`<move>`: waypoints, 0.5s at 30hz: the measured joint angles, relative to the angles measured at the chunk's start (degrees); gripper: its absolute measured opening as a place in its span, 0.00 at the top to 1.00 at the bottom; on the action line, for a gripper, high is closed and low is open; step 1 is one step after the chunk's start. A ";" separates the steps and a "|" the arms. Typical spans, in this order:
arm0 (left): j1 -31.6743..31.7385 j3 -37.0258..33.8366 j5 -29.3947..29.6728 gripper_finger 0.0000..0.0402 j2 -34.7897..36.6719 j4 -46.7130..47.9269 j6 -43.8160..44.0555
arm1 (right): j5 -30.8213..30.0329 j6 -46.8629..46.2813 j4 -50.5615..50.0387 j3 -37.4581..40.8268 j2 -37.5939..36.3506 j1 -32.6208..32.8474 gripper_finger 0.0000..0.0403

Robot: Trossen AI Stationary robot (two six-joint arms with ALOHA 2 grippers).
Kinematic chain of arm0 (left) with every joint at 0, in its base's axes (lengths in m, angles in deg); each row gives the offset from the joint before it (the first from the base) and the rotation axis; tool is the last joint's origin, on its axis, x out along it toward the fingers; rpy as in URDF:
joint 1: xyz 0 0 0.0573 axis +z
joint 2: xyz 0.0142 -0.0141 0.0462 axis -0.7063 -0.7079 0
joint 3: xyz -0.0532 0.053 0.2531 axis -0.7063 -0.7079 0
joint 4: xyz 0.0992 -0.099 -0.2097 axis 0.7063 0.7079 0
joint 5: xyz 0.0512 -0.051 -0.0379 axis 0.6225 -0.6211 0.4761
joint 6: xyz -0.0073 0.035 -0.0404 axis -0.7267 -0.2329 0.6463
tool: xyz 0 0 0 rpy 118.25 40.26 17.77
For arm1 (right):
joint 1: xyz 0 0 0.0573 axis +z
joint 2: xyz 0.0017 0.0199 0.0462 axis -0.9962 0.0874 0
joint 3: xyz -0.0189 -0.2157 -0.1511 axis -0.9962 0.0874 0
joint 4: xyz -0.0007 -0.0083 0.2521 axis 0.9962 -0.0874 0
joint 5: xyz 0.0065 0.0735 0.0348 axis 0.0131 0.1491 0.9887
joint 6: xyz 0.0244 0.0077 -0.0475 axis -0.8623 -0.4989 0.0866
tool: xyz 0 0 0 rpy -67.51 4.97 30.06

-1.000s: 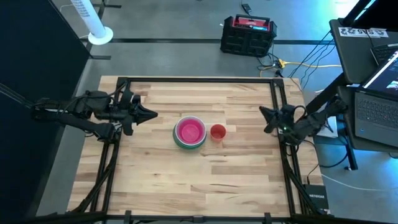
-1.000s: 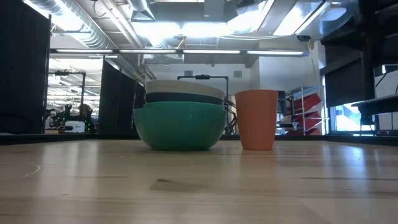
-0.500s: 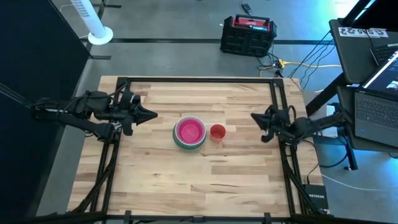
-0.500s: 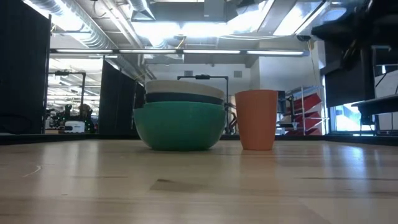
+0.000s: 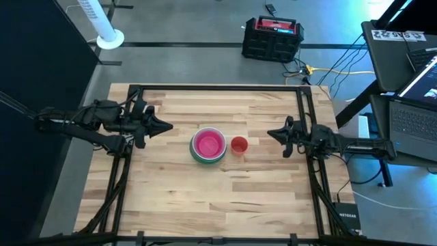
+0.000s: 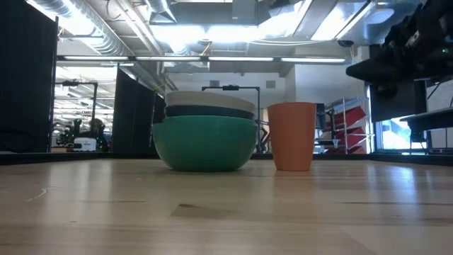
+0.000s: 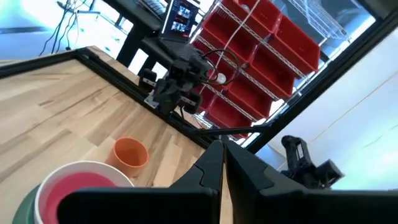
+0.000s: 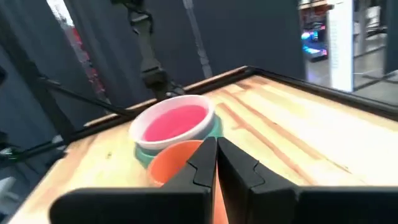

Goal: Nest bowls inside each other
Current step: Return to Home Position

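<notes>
Pink bowl: was seen sitting innermost in the stack, pretty much dead centre of the high view, with a white rim showing around it.
Teal-green bowl: was found at the bottom of the stack in the low view, resting on the table just left of centre.
Dark blue bowl: only a thin band of it could be seen, tucked right above the teal-green rim.
White bowl: its rim was spotted poking out on top of that blue band.
Orange cup: was stood upright just right of the stack, and a small gap between them was visible in the low view.
Left gripper: was held at centre left of the high view, pointed at the stack but well apart from it. Its fingers were pressed together on nothing.
Right gripper: was held right of centre, near the cup but not touching it. Its fingers were clenched together, nothing held.
Wooden table: pale planks, with a black frame seen running along its edges.
</notes>
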 joint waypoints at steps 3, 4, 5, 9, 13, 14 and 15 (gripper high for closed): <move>-0.30 0.00 -0.01 1.00 0.00 -0.79 -0.02 | -1.46 1.05 2.20 0.00 -0.10 -1.59 1.00; -0.38 0.01 -0.01 1.00 0.01 -1.34 -0.29 | -2.27 1.84 3.91 0.00 -0.19 -1.56 1.00; -0.49 0.00 0.01 1.00 0.02 -2.07 -0.82 | -2.69 2.27 5.31 0.00 -0.22 -1.54 1.00; -0.80 0.00 -0.01 1.00 0.02 -3.80 -3.33 | -2.69 2.98 7.64 0.00 -0.68 -1.54 1.00; -0.78 0.02 0.01 1.00 0.02 -3.72 -3.26 | -2.71 4.78 14.44 0.00 -2.16 -1.54 1.00; -0.78 0.00 -0.01 1.00 0.02 -3.75 -3.26 | -2.73 5.61 16.95 0.00 -2.67 -1.54 1.00; -0.78 0.00 -0.01 1.00 0.02 -3.74 -3.26 | -2.84 6.44 18.50 0.00 -3.21 -1.54 1.00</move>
